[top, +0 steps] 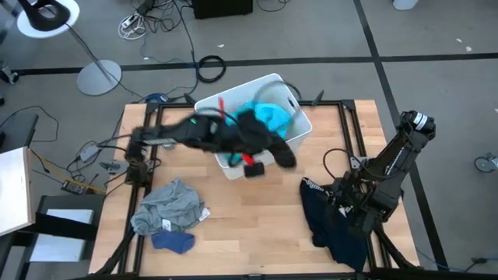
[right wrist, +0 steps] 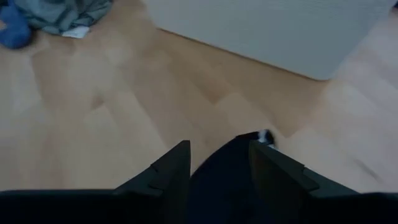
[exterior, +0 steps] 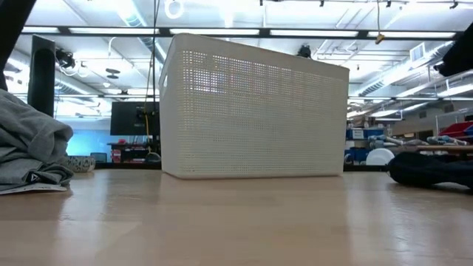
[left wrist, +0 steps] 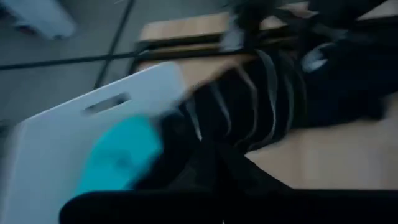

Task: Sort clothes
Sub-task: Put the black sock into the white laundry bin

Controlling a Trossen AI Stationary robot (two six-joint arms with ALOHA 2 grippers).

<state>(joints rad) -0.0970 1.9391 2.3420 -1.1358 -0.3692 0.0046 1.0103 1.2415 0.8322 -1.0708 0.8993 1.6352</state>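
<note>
**Left arm over the bin, right gripper above the navy garment**

In the high view the white perforated plastic bin (top: 299, 123) sits tilted at upper centre of the frame, on the far part of the light wooden table (top: 257, 210). A large turquoise garment (top: 271, 117) lies inside it. The left arm stretches from the left of the frame across the bin, smeared with motion; its left gripper (top: 268, 152) is at the bin's near edge, close to a dark piece of cloth (top: 284, 154) hanging there. Its fingers are closed, but whether they hold that cloth, I cannot tell; the left wrist view shows only blurred dark shapes beside the turquoise fabric.

At the lower right of the high view the right arm is folded low, with the right gripper (right wrist: 217, 163) above the navy garment with a white-lettered band (top: 331, 222), which spreads over the table's right part. In the right wrist view its two dark fingers stand a little apart with navy cloth filling the gap between them.

At lower left of the high view a crumpled grey garment (top: 167, 206) lies on the wood, and a small blue piece (top: 173, 242) touches its near side. In the low view the grey garment shows at the left edge, the bin at centre, the navy heap at the right edge
</note>
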